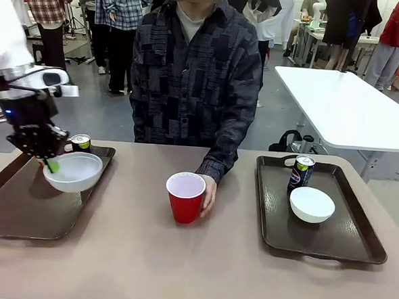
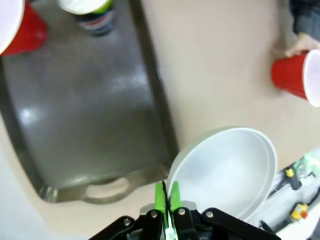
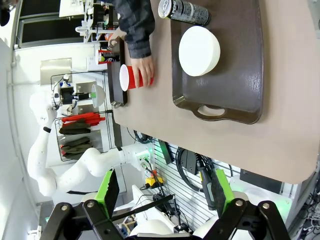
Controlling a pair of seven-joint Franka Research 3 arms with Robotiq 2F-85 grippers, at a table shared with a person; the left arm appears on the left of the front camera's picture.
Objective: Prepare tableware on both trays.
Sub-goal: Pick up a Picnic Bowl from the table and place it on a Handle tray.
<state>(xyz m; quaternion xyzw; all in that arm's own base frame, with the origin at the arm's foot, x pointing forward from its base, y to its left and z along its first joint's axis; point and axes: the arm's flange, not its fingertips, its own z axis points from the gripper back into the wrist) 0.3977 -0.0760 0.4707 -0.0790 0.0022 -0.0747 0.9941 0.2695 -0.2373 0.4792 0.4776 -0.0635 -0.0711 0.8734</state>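
Front view: the left tool (image 1: pixel 49 162) is clenched on the near-left rim of a white bowl (image 1: pixel 73 171), holding it well above the left tray (image 1: pixel 26 210). It pinches the thin wall, probably because a rim grip is the only hold a narrow tool gets on so wide a bowl. A soda can (image 1: pixel 81 143) stands at the far edge of that tray, behind the bowl. In the middle of the worktop (image 1: pixel 179 263) the person's hand (image 1: pixel 208 194) wraps the far right side of a red cup (image 1: pixel 185 197), seemingly steadying or offering it. The right tray (image 1: pixel 317 221) already carries a second can (image 1: pixel 301 172) at its far end and a second bowl (image 1: pixel 312 204) just in front of it; it lacks a cup.

Left wrist view: the green fingers (image 2: pixel 160 199) are pressed together with the bowl's rim between them, and the bowl (image 2: pixel 227 170) hangs past the handle end of the tray (image 2: pixel 90 130), partly over bare worktop. A can (image 2: pixel 95 15) and another red cup (image 2: pixel 20 27) stand at the tray's far end.

Right wrist view: the right tool (image 3: pixel 162 192) hangs released, its jaws wide and empty, high above the worktop edge and well apart from the right tray (image 3: pixel 240 75), likely waiting for the cup.
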